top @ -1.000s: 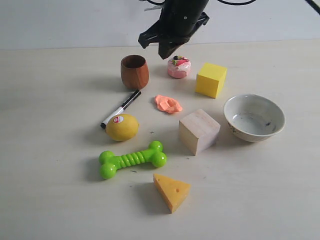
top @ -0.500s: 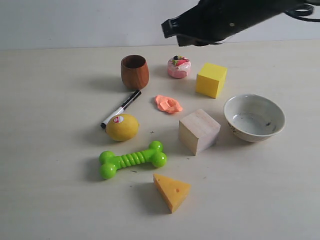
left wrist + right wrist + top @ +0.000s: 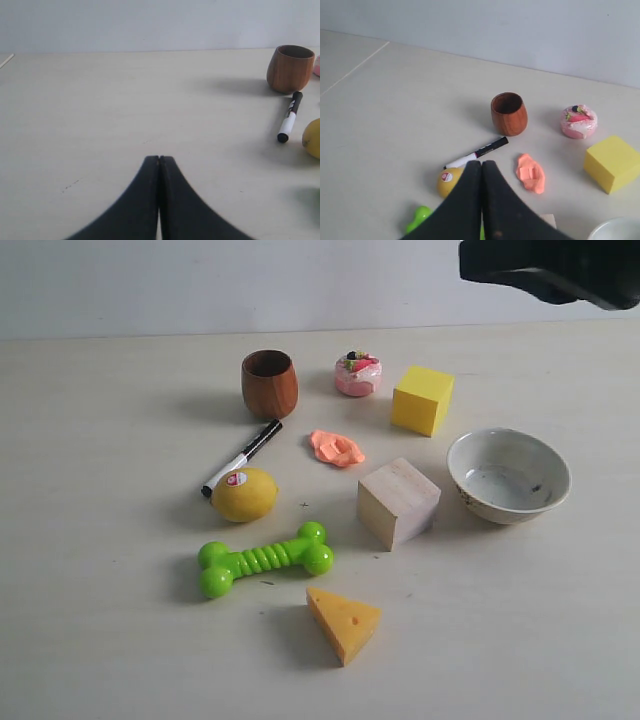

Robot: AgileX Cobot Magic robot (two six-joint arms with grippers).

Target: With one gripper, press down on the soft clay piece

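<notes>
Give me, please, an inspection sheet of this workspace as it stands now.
Surface: pale table, faint scuffs.
Job's things: clay, flat and lumpy, lying free between marker and yellow block.
Clutter: cup, lemon, bone toy, cheese wedge, wood block, cake toy, bowl empty but stained.
Grippers: left gripper jaws shut, empty, over bare table; right gripper jaws shut, empty, high, apart from clay.
Cables: nothing seen.
Surroundings: plain wall behind table.
</notes>
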